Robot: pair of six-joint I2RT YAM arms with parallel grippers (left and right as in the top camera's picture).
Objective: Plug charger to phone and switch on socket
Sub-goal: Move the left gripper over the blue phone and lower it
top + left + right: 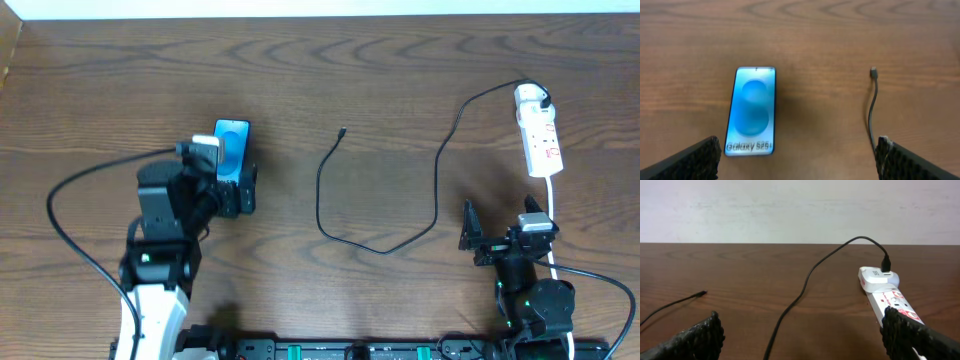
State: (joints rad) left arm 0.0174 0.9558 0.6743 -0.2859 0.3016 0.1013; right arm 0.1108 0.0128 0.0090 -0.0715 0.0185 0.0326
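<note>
The phone (233, 143) lies face up at the left, its blue screen (751, 111) showing "Galaxy" text, and my left arm hides its near end in the overhead view. My left gripper (797, 161) hovers open just short of it, with the phone nearer the left finger. The charger cable (345, 235) loops across the middle, and its connector tip (343, 131) (873, 73) lies free to the phone's right. Its white plug (877, 277) sits in the far end of the socket (541, 140) (891, 299). My right gripper (500, 222) (802, 336) is open near the socket's near end.
A white lead (553, 205) runs from the socket toward the right arm's base. A thick black robot cable (58, 215) arcs at the left. The table's far edge (790, 243) meets a pale wall. A base rail (350, 350) lines the front edge.
</note>
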